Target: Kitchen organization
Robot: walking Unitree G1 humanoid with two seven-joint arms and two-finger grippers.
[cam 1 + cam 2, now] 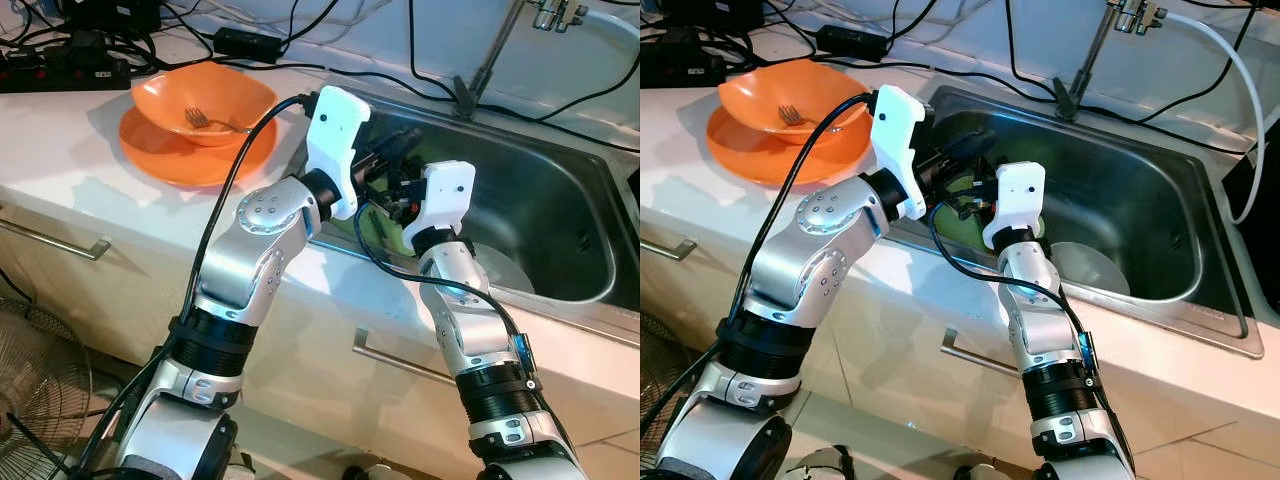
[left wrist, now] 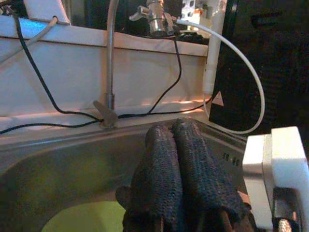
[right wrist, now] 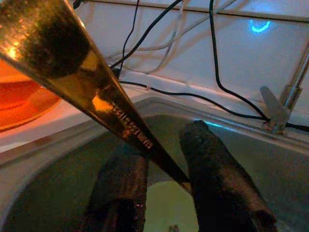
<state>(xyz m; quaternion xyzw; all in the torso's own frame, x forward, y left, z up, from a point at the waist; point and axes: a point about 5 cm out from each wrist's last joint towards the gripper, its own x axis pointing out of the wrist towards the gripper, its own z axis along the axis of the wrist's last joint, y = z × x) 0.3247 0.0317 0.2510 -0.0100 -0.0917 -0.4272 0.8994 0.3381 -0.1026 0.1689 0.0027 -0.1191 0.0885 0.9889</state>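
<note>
Right gripper [image 3: 164, 193]: we see its two fingers parted inside the sink, a gold utensil handle [image 3: 91, 92] pinched between them near its thin end; the stamped handle slants up and out toward the camera.
Left gripper [image 2: 181, 174]: fingers pressed together, nothing between them, hovering just beside the right one over the sink.
Green plate [image 1: 965, 215]: lies in the sink under both grippers.
Sink [image 1: 560, 230]: steel basin; a round lid-like piece [image 1: 1090, 265] rests on its floor.
Risk, grip: we judge the hold shallow, so the handle could pivot or slip and drop onto the plate.
Risk, arms: wrists nearly touch; we expect a snag on the cables if either swings.
Bowl [image 1: 205, 100]: orange, on an orange plate [image 1: 190, 155] on the counter, a fork [image 1: 210, 121] in it.
Far: faucet [image 1: 1095, 50] and loose cords [image 1: 400, 40] along the wall.
</note>
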